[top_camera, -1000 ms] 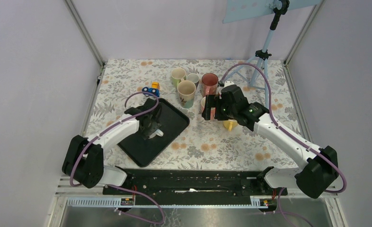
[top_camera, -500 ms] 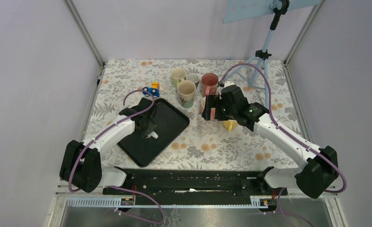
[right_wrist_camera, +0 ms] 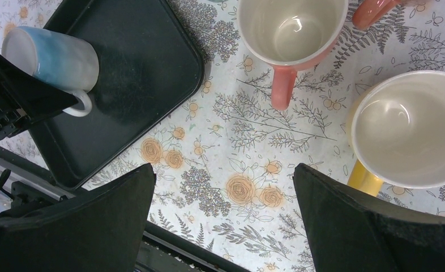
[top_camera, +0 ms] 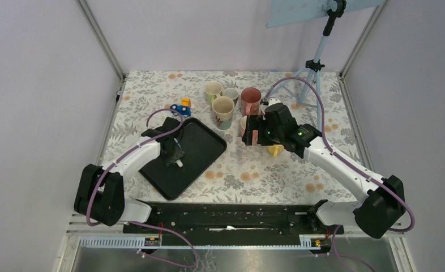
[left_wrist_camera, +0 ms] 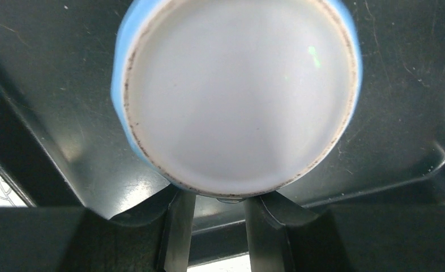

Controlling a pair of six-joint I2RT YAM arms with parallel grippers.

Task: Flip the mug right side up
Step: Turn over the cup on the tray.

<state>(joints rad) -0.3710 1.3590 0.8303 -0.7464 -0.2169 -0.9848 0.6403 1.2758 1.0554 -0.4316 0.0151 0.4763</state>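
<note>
The blue mug (right_wrist_camera: 53, 56) stands upside down on the black tray (right_wrist_camera: 135, 73), base up. The left gripper (left_wrist_camera: 217, 199) sits low at its handle, 2 fingers (left_wrist_camera: 178, 226) close on either side, though whether they pinch it cannot be told. The right gripper (right_wrist_camera: 223, 221) hovers with jaws wide apart over the pink mug (right_wrist_camera: 291, 28) and yellow mug (right_wrist_camera: 407, 130) — both upright.

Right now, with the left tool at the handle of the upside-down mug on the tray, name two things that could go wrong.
1. The left tool reaches only the handle of the blue mug; lifted by that alone, the mug may swing or slip.
2. The mug stands near the raised wall of the black tray, so turning it could knock that wall.
</note>
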